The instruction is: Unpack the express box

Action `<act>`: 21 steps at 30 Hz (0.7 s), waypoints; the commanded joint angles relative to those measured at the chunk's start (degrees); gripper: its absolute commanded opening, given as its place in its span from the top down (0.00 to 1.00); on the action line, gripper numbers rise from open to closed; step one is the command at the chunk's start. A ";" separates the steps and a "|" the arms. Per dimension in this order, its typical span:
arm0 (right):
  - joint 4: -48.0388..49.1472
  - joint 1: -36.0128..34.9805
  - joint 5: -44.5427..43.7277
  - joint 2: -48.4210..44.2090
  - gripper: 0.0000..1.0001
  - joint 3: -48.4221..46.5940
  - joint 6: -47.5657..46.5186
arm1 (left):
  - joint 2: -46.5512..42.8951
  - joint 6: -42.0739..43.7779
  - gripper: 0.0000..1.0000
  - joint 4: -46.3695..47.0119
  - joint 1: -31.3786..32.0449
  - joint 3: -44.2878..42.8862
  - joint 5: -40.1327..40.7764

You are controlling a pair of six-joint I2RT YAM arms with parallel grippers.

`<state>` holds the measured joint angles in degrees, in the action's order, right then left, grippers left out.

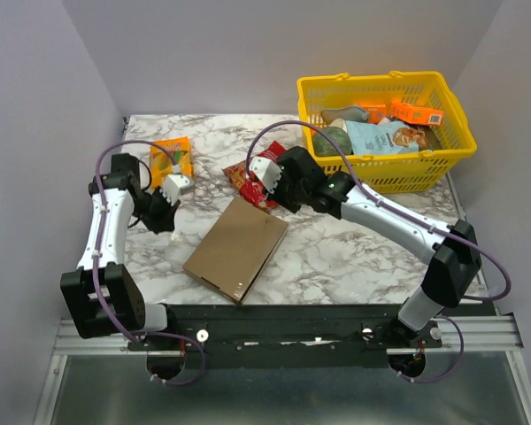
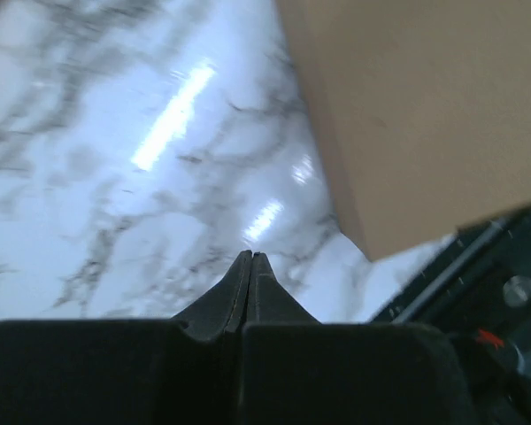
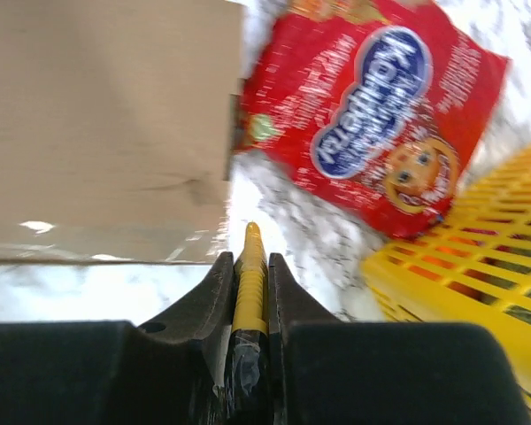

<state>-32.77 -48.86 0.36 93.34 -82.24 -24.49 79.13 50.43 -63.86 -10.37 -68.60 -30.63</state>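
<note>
Box [image 1: 235, 250] lengthwise toward far right (left claw [image 2: 250, 256] clenched; right claw [image 3: 250, 258] around yellow tool [image 3: 250, 297])

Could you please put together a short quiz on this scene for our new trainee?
1. True or false: the express box lies flat with its flaps closed.
2. What does the right gripper hold? A) a box flap B) a slim yellow tool C) nothing
3. Fill in: the left gripper has its jaws ____, with nothing between them.

Key: 1 true; 2 B; 3 shut.
</note>
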 commanded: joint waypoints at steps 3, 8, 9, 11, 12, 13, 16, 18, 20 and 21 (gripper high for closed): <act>6.05 1.75 -9.23 8.07 1.00 -3.19 -3.46 | -1.96 28.63 0.96 -20.25 0.70 11.63 -1.45; 6.41 1.75 -9.24 10.37 0.99 -4.34 -2.76 | -1.44 33.15 0.96 -19.20 0.88 17.79 -0.04; 6.23 1.84 -8.89 10.37 1.00 -4.16 -2.76 | -1.26 32.71 0.96 -18.68 0.88 17.97 -0.04; 5.97 1.84 -8.62 9.93 1.00 -3.37 -2.32 | -0.91 32.27 0.96 -18.24 1.14 18.24 -0.57; 5.88 1.75 -8.36 9.58 1.00 -2.41 -2.23 | -0.74 32.01 0.96 -17.97 1.32 18.24 -0.83; 5.71 1.75 -8.27 9.23 1.00 -1.44 -2.32 | -0.56 31.83 0.95 -17.54 1.49 18.50 -1.01; 5.53 1.84 -6.96 6.78 1.00 2.77 -1.97 | 1.19 28.94 0.95 -13.08 4.12 19.38 -1.44; 4.13 1.84 -4.15 4.58 1.00 4.88 -1.70 | 2.69 25.69 0.95 -10.17 6.23 19.12 -2.50; 2.38 1.84 -1.17 3.17 1.00 7.26 -0.65 | 4.35 22.79 0.95 -5.50 7.12 17.63 -3.20; 1.84 1.84 -0.72 1.77 1.00 7.96 -0.39 | 4.97 21.12 0.95 -4.27 7.29 17.01 -3.73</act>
<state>-28.18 -47.18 -5.26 99.77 -77.49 -26.41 81.43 77.38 -74.98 -4.84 -49.91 -31.03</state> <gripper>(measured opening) 0.223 0.047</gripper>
